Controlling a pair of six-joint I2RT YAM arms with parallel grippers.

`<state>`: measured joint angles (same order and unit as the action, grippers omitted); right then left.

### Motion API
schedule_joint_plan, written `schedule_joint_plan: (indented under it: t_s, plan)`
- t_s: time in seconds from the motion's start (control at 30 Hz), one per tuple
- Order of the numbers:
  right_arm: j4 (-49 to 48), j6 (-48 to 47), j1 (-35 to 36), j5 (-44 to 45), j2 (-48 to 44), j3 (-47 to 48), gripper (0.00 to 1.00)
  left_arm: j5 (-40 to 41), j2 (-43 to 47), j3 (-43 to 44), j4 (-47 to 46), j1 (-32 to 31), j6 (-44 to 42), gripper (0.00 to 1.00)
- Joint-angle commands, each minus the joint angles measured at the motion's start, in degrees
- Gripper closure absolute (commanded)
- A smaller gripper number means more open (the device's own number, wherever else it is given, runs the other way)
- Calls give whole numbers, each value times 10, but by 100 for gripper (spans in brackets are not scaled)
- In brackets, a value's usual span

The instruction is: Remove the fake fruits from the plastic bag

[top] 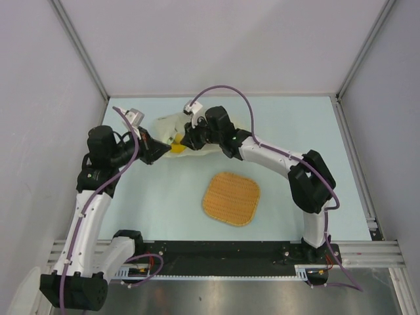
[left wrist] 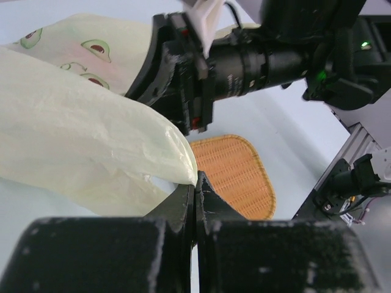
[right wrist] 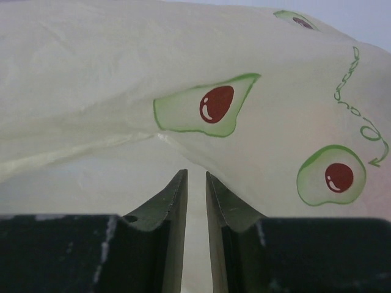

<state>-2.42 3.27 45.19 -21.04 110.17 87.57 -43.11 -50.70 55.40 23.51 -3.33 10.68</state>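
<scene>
Overhead, grey walls [top: 197, 39] enclose a pale blue tabletop [top: 295, 131], where an orange woven square mat [top: 231, 198] lies at five o'clock of the crinkly yellow-green plastic bag [top: 167, 125], which the left gripper [left wrist: 195, 186] pinches while the right gripper [right wrist: 195, 180] is slightly parted.

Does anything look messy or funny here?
Only the plastic bag: it lies crumpled at the far side, bunched between the left gripper, which seems to pinch its edge, and the right gripper. A yellow bit peeks out. The orange mat lies flat; nothing spilled.
</scene>
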Motion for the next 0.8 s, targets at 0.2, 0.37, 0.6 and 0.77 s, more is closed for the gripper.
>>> schedule_joint_plan:
  t_s: [0.2, 0.37, 0.6, 0.77]
  plan:
    - [-20, -118, 51, 125, 51, -19, 78, -28, -16, 26, -66, 9, 61, 100]
    - [-24, -95, 72, 67, -7, -125, 78, -29, -14, 21, -93, 18, 97, 100]
    - [-44, -109, 49, 71, -54, -111, 76, -20, 16, -12, -76, 29, 67, 100]
    - [-36, -107, 32, 49, -56, -97, 71, -17, 30, -37, -57, 32, 44, 100]
